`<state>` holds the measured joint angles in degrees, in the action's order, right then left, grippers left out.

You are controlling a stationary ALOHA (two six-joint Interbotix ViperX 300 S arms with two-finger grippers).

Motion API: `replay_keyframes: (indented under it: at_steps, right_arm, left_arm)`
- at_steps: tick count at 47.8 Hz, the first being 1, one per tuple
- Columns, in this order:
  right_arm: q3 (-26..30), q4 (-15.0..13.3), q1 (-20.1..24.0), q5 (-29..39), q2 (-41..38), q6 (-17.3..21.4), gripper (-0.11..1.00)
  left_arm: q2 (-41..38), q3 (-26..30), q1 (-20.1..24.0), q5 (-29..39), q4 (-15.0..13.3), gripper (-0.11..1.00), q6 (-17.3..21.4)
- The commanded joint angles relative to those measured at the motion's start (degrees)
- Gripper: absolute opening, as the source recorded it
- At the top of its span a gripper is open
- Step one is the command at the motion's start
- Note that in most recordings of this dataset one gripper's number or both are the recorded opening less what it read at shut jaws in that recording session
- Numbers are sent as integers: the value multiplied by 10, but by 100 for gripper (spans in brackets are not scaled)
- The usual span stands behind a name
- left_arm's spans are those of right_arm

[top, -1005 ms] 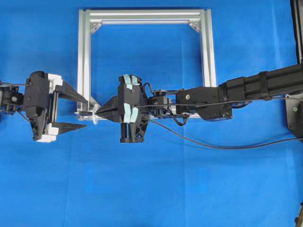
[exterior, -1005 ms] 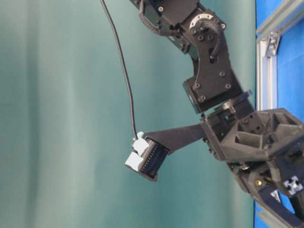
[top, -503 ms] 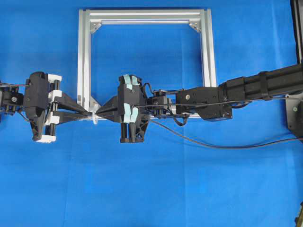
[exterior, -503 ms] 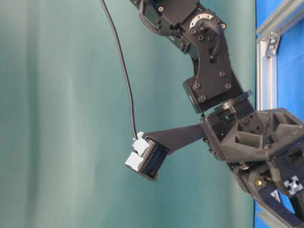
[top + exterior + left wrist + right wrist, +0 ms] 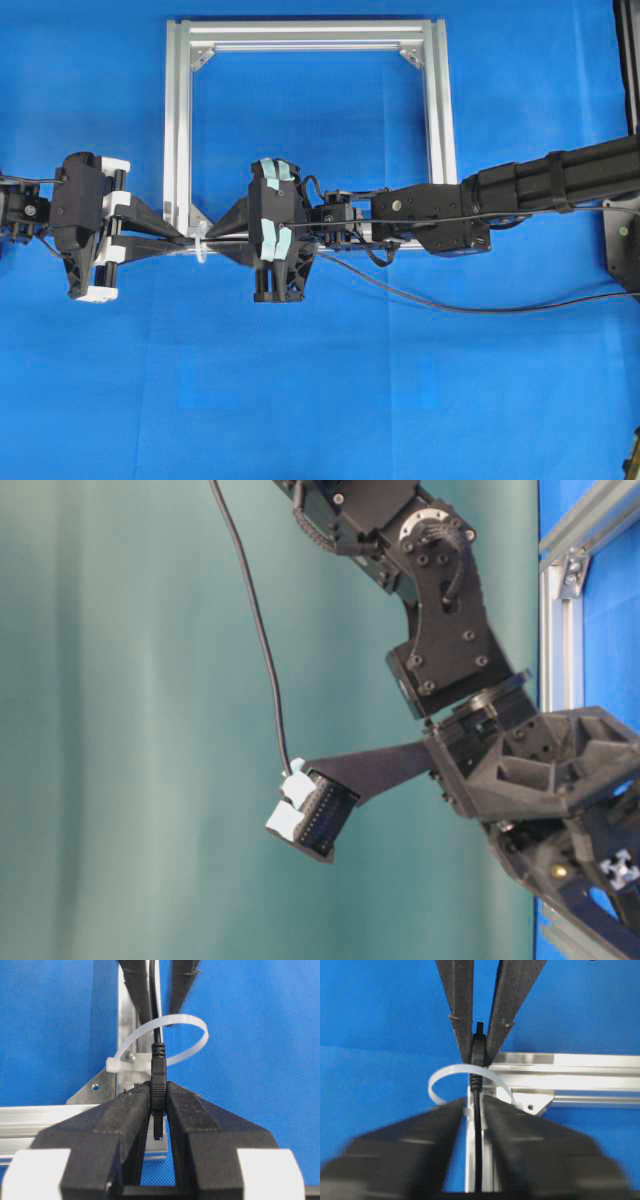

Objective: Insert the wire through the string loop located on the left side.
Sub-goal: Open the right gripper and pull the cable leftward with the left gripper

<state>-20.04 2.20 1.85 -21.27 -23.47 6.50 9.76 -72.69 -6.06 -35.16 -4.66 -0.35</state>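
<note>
The wire [image 5: 450, 305] runs from the right, along my right arm, to the frame's lower left corner. Its black plug [image 5: 158, 1077] has come through the whitish string loop [image 5: 190, 1022] and sits clamped in my left gripper [image 5: 158, 1092], which is shut on it. In the overhead view the left gripper [image 5: 185, 243] and right gripper [image 5: 215, 243] meet tip to tip at the string loop [image 5: 201, 248]. My right gripper [image 5: 475, 1105] is open, its blurred fingers standing a little apart on either side of the wire [image 5: 477, 1150] without touching it.
The silver aluminium frame [image 5: 300, 35] lies flat on the blue cloth, the loop fixed at its lower left corner beside a triangular bracket [image 5: 95, 1090]. The right arm [image 5: 520, 190] lies across the frame's lower bar. Slack wire curves over the cloth below it.
My left gripper closed on the plug about a second ago and still holds it. The right gripper's fingers have just parted from the wire. Neither arm has shifted noticeably.
</note>
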Motion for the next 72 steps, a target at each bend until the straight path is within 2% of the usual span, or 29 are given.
replay_keyframes:
  at_steps: [1,7,11,22,30,39,47,62,67,72]
  right_arm:
    - [9,7,2,3,11,2,47]
    - [8,11,3,4,11,2,84]
    - [8,11,3,4,11,2,96]
    - [8,11,3,4,11,2,96]
    - [7,11,4,5,12,1,96]
    - [6,11,4,4,12,1,96]
    - [6,11,4,4,12,1,96]
    - [7,11,4,4,12,0,96]
    - [7,11,4,4,13,0,96]
    - [8,11,4,3,13,-1,96]
  left_arm:
    - [4,7,-2,2,2,8,-1]
    - [4,8,-2,4,2,8,-2]
    - [4,8,-2,4,2,8,-1]
    - [20,0,-4,18,2,8,-2]
    - [81,-21,-16,54,2,8,-4]
    - [181,-51,-20,109,2,8,-26]
    - [285,-66,-20,186,2,8,-43]
    - [528,-47,-19,421,2,8,-44]
    - [585,-30,-14,487,2,8,-44]
    - [614,-20,-4,525,2,8,-44]
